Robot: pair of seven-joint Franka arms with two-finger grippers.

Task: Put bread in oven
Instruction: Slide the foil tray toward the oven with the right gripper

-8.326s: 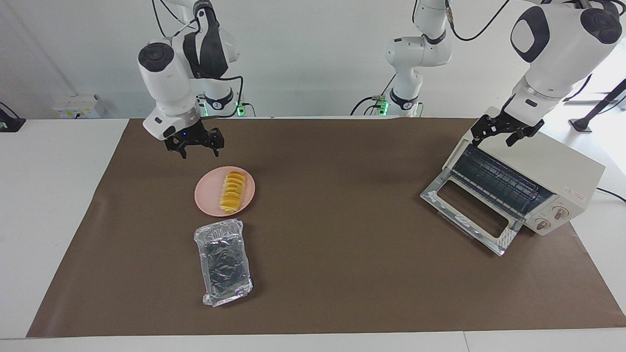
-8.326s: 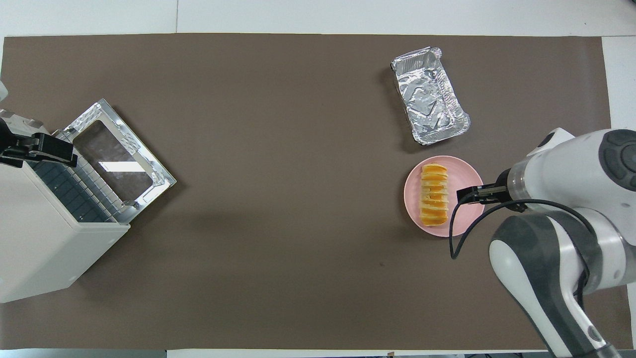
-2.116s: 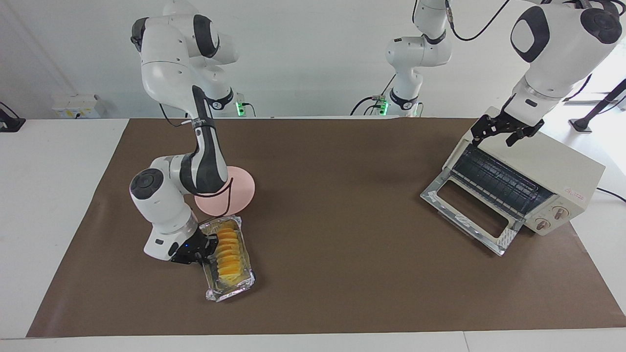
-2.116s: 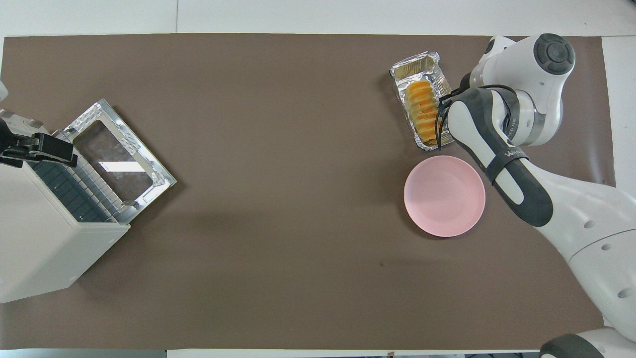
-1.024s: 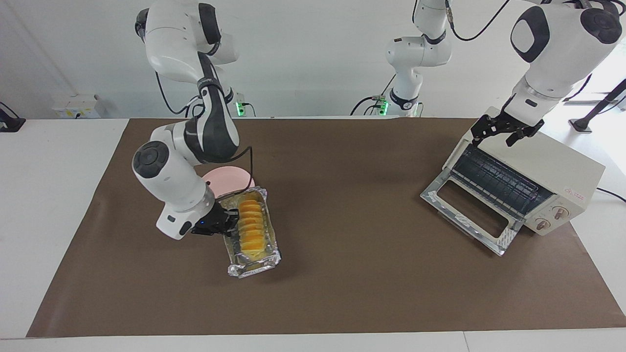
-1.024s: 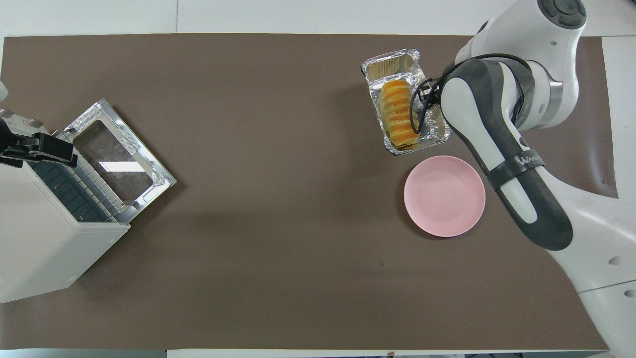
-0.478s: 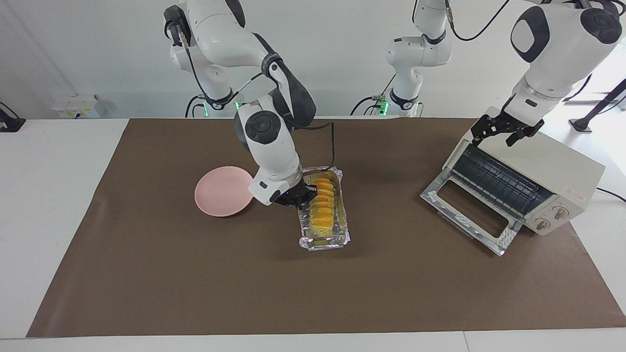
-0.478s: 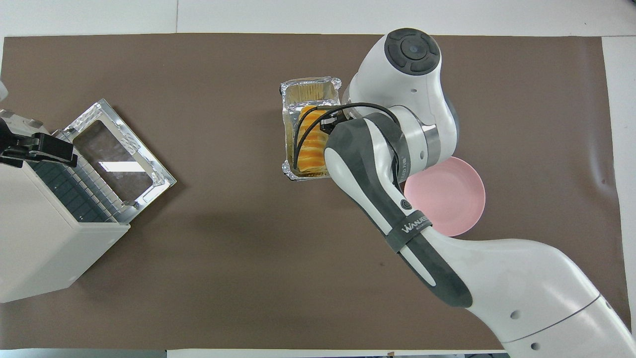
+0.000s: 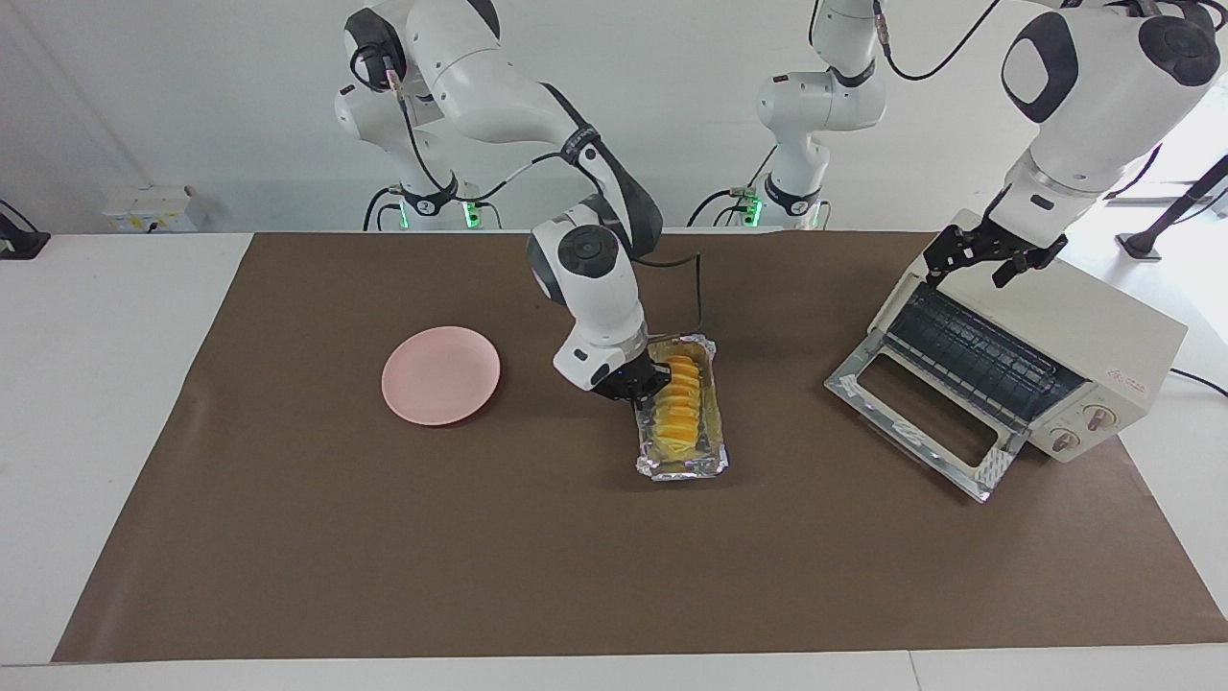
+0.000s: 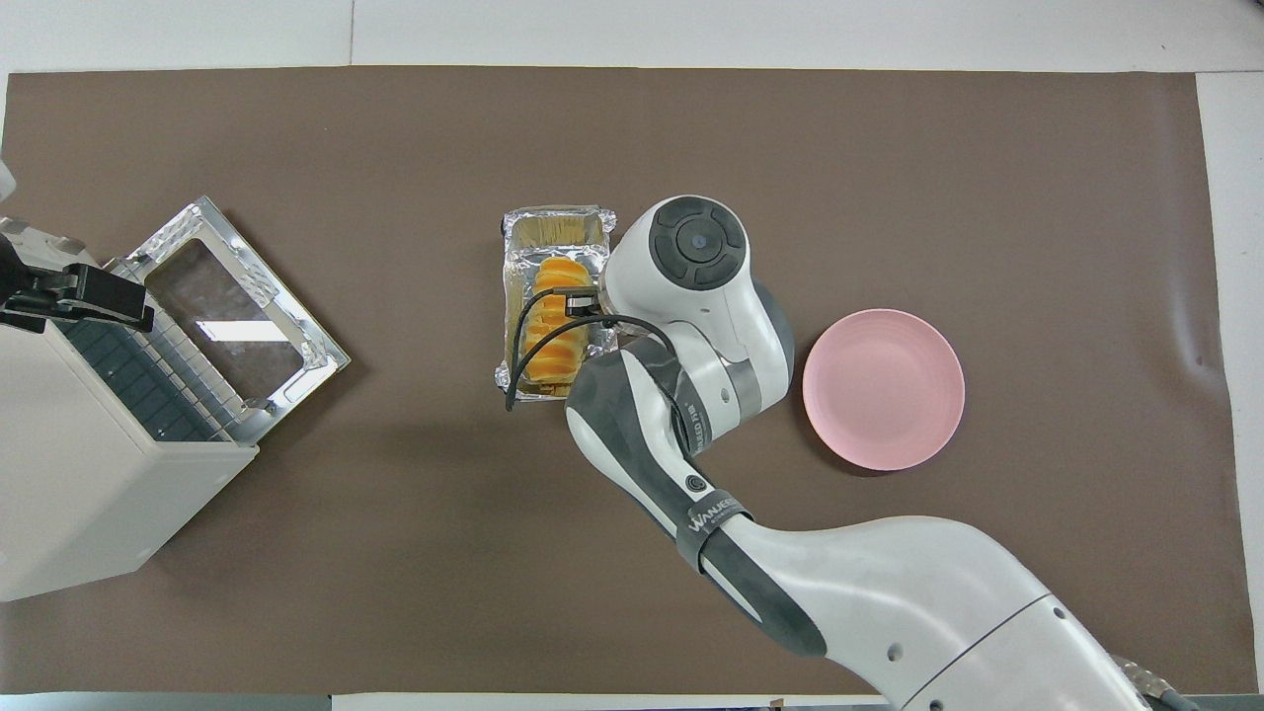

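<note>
Now the bread (image 9: 677, 407) shows as a small yellow-orange loaf with ridged, slice-like segments, lying lengthwise in a crinkled silver foil tray (image 9: 705, 464). The tray sits about mid-table on the brown mat (image 9: 384, 557), between the pink plate (image 9: 440, 388) and the oven (image 9: 1074, 355). The right gripper (image 9: 641, 386) is at the tray's long rim on the plate's side, its fingers closed together on that foil edge.

The oven is a cream-white box at the left arm's end of the table, its glass door (image 9: 926, 422) dropped open, the dark wire rack (image 9: 969, 350) showing, two round knobs (image 9: 1079, 429) on the front. The left gripper (image 9: 991, 257) hangs over the oven's top edge above the rack, fingers spread apart, holding nothing; that arm waits.

Half a second ago the tray and loaf were closer to the plate; they have since shifted toward the oven with the right gripper. Eight seconds back the bread lay on the plate and the tray stood empty. The left arm has not moved.

On the right arm's dark forearm band, white lettering (image 10: 713, 514) looks like "WANJEE", though its end is not clear. A small red mark (image 9: 1128, 380) on the oven's side is too small to read.
</note>
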